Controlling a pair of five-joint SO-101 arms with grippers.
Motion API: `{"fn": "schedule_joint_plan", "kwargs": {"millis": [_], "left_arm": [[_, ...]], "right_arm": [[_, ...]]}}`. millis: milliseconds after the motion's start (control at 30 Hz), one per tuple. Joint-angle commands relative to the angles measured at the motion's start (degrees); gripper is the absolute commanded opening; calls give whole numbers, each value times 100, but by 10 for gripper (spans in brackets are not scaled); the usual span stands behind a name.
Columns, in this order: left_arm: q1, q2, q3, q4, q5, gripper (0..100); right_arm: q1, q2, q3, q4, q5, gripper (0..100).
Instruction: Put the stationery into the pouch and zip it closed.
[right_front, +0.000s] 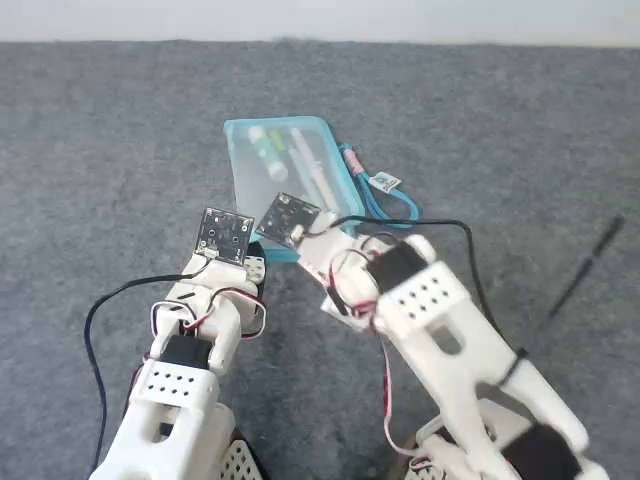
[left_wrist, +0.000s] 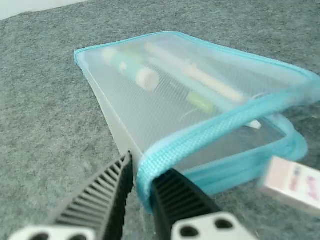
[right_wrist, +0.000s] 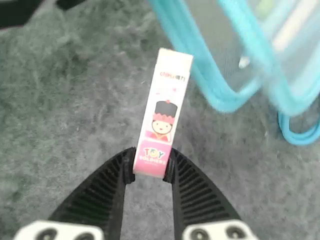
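Left gripper (left_wrist: 143, 170) and right gripper (right_wrist: 149, 159), both clamped.

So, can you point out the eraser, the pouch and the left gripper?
eraser (right_wrist: 161, 115), right wrist view, middle of its printed sleeve.
pouch (left_wrist: 130, 112), left wrist view, its clear mesh face.
left gripper (left_wrist: 142, 172), left wrist view, midway between its fingertips, at the pouch's blue edge.

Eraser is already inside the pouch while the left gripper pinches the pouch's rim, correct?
No. The eraser is outside the pouch, clamped in the right gripper, as the right wrist view shows. The left gripper does pinch the rim.
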Motion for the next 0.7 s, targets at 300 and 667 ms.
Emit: {"fn": "schedule_joint_plan", "kwargs": {"millis": [300,667], "left_arm": [[9,0,-48,-158,9,12],[9,0,-48,-158,9,12]], "right_arm": [[-48,2035,-2347,-207,-387,7],[-48,3319,-3807,-189,-1073,207]]}}
